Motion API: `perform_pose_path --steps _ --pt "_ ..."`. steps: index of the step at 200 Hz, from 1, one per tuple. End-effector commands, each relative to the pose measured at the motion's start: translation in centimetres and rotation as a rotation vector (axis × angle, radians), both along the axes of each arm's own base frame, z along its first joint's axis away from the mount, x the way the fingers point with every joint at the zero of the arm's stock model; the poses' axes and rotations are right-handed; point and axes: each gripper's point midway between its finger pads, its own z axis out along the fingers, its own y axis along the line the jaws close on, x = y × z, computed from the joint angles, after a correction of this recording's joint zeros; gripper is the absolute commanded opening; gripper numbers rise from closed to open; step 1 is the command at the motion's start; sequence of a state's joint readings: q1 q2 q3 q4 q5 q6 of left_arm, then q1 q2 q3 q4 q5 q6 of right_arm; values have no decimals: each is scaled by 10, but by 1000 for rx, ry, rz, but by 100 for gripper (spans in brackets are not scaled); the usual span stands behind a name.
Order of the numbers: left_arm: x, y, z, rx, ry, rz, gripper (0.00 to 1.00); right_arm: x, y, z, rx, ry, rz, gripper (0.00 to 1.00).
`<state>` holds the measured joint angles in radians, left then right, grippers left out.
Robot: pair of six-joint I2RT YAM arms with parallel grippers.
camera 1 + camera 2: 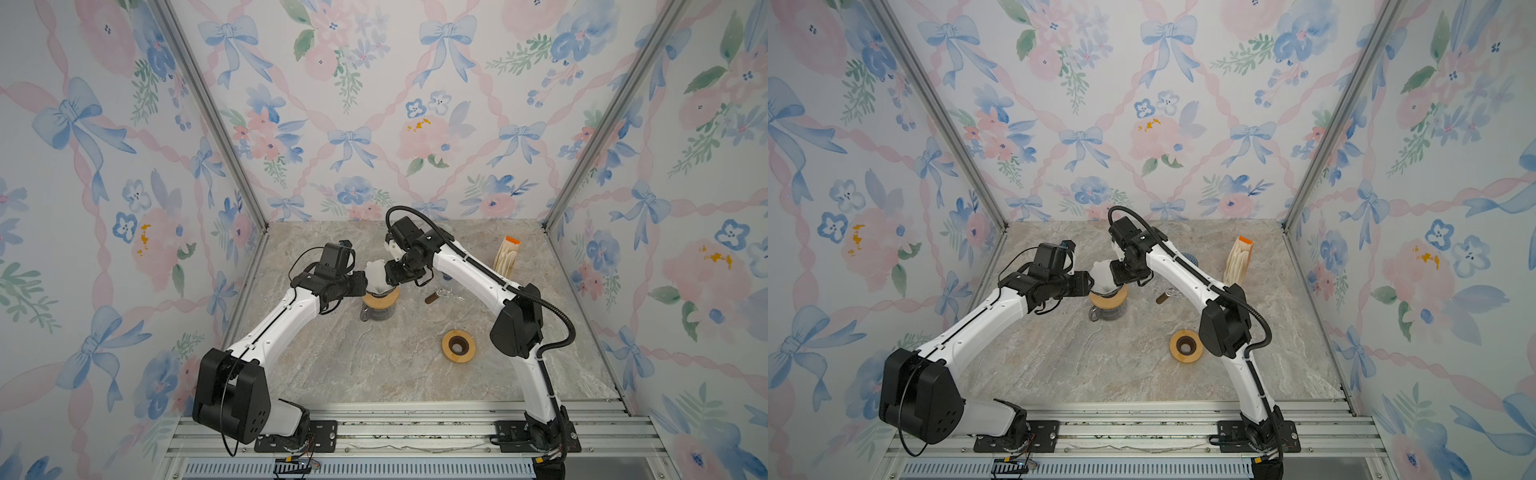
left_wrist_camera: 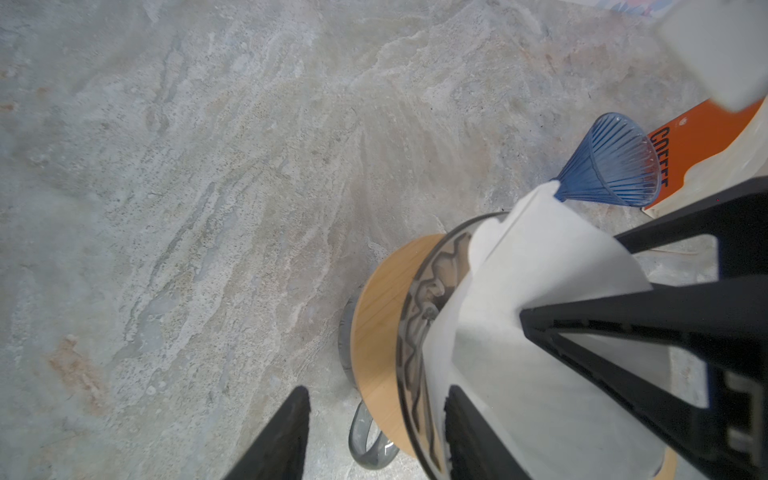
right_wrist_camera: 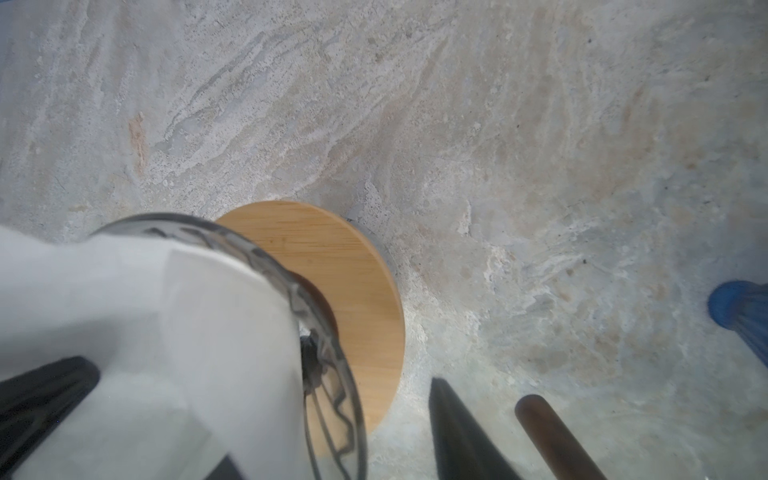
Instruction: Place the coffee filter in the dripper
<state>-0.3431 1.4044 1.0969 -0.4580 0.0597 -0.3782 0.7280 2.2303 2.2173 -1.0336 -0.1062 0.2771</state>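
**A:** Where does the filter sit?

**B:** The white paper filter (image 1: 376, 271) stands point-down in the glass dripper (image 1: 380, 296), the one with the wooden collar, on the carafe (image 1: 376, 316) near the middle of the bench (image 1: 374, 374). Most of the paper rises above the rim and leans toward the back wall. I judge it entered but not seated.

**A:** And the jaws?

**B:** Both pairs are spread and neither pinches anything. In the left wrist view, one left finger (image 2: 469, 432) lies against the paper at the rim, and its partner (image 2: 274, 436) hangs outside the collar. The right jaws straddle the rim from the opposite side. One finger (image 3: 45, 395) is half hidden by paper, the other (image 3: 457, 436) is outside, over the bench.

**A:** How should the step be finished?

**B:** Ease the two inner fingers down and outward together, so the cone opens and the paper lies flat on the glass. Go slowly, since thin paper creases easily. Hold the outer fingers off the collar. The dripper probably only rests on the carafe, and a sideways shove could tip both. Then lift straight up, so the fingers don't drag the paper out.
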Motion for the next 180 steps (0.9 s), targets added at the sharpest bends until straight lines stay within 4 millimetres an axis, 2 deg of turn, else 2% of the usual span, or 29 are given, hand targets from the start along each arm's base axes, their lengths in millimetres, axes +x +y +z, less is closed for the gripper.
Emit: perform_pose_path --steps 1,17,37,96,180 --pt "9 0 13 6 -26 -3 54 1 7 26 64 -43 24 55" --pt "13 -2 16 2 -33 -7 54 5 6 31 68 -61 18 55" --pt "15 -3 17 2 -36 -6 54 10 2 27 59 -59 -2 56" --pt "17 0 1 34 -5 -2 55 19 -7 10 16 -43 -40 56" --pt "18 0 -8 44 18 -4 55 16 -6 -10 3 -3 -32 57"
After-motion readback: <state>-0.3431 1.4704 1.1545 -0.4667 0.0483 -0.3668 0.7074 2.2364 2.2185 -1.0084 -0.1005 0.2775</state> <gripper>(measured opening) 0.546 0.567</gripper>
